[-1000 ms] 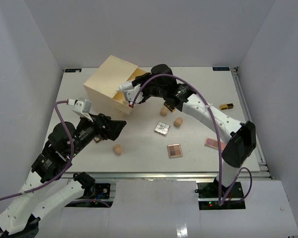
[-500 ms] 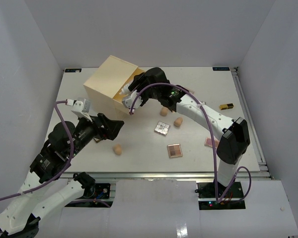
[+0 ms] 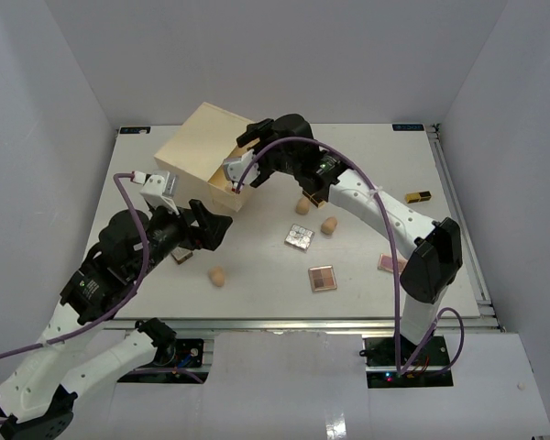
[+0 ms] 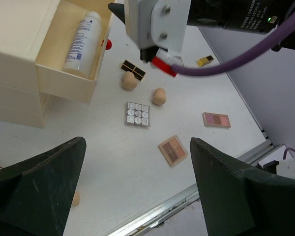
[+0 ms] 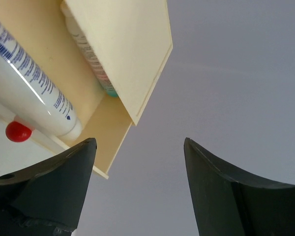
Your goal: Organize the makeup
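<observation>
A glossy white cylindrical bottle (image 4: 82, 43) lay in the open drawer (image 4: 64, 82) of the cream wooden chest (image 3: 194, 147), with the left gripper (image 4: 136, 147) and right gripper (image 5: 137, 142) near that chest, both spread and empty.

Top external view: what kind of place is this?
Probably a robotics test cell: plain white walls surround a table, and the left arm and right arm are mounted at its near edge.

Nothing can be read with certainty. The white bottle (image 4: 81, 43) lying in the open drawer (image 4: 49, 73) carries lines of blue print, too small or too slanted to make out in either wrist view. At one o'clock in the left wrist view, white lettering runs along a black housing (image 4: 231, 14), too blurred to read.
</observation>
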You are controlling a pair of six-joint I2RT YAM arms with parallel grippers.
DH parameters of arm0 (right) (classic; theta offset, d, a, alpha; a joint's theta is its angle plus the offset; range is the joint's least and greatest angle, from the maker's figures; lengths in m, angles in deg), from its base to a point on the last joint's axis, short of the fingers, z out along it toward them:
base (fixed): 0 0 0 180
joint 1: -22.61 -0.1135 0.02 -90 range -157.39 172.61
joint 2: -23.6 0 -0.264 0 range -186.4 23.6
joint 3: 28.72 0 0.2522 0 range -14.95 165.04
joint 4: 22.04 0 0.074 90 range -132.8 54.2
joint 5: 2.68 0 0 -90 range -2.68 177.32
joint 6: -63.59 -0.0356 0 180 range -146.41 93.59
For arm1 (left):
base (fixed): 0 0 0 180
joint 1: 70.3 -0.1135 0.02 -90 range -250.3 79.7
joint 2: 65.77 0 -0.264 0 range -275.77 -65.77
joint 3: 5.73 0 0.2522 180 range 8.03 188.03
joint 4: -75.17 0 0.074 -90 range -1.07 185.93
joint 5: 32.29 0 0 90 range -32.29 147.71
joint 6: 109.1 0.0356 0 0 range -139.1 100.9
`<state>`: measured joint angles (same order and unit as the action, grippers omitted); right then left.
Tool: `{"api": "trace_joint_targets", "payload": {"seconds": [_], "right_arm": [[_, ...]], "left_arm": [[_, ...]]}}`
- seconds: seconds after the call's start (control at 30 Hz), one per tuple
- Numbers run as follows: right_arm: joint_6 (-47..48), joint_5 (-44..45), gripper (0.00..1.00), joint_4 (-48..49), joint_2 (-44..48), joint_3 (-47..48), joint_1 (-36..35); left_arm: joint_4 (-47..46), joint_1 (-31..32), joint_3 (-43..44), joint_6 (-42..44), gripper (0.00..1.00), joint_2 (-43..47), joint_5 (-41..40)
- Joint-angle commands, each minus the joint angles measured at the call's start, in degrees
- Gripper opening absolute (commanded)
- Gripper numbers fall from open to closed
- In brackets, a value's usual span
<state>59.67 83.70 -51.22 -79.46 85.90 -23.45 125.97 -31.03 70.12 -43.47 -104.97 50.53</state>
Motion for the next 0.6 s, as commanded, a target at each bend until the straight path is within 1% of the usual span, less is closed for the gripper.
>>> {"api": "trace_joint_targets", "payload": {"seconds": [0.0,0.03,0.1,0.13,0.17,0.2,0.23,0.27,0.3,0.33,0.37,0.43,0.5,0.57], "right_arm": [[-24.67,-1.61,0.8,7.98,7.57,1.47,3.62],[-30.44,-1.56,0.78,9.8,9.11,0.08,4.42],[-44.54,-2.91,0.63,13.81,13.21,-5.15,6.46],[-49.07,-4.36,0.58,16.72,16.12,-9.5,7.78],[-55.23,-5.63,0.49,18.68,18.42,-13.12,9.1],[-60.02,-6.37,0.43,20.17,21.18,-18.16,9.8],[-64.26,-5.52,0.37,21.88,23.35,-22.6,9.99],[-68.94,-3.79,0.3,23.72,24.85,-26.01,10.09],[-73.3,-2.36,0.17,26.25,25.82,-28.87,10.18],[-80.74,-1.19,0.1,27.24,26.89,-32.95,10.2],[-86.36,-0.38,0.08,27.32,26.98,-34.63,10.25],[-94.51,0.18,0.08,27.21,26.1,-37.21,10.59],[-99.37,-0.14,0.08,27.29,24.49,-38.59,10.81],[-101.57,1.83,0.08,27.29,22.15,-38.45,10.81]], "left_arm": [[0.56,0.11,3.71,2.71,0.98,-4.13,-2.58],[0.49,0.11,4.23,3.23,0.98,-5.43,-3.44],[0.44,0.11,6.44,4.79,0.98,-8.87,-4.79],[0.35,0.11,7.49,5.92,0.98,-11.5,-5.61],[-0.19,0.11,9.28,6.9,0.98,-13.59,-6.08],[-0.85,-0.05,10.71,7.87,0.98,-15.26,-6.23],[-1.69,-0.36,11.81,8.9,0.98,-17.48,-5.91],[-2.68,-0.71,12.95,9.95,0.98,-20.12,-5.31],[-4.49,-1.27,14.72,11.55,0.98,-21.85,-4.5],[-5.43,-3.06,16.05,12.51,0.98,-23.47,-3.36],[-6.1,-5.49,17.98,13.24,0.98,-25.77,-1.15],[-7.23,-11.41,22.15,13.73,0.97,-30.64,5.18],[-8.4,-17.05,26.04,13.96,0.93,-35.69,13.34],[-8.82,-21.94,29.61,15.28,0.9,-41.29,18.13]]}}
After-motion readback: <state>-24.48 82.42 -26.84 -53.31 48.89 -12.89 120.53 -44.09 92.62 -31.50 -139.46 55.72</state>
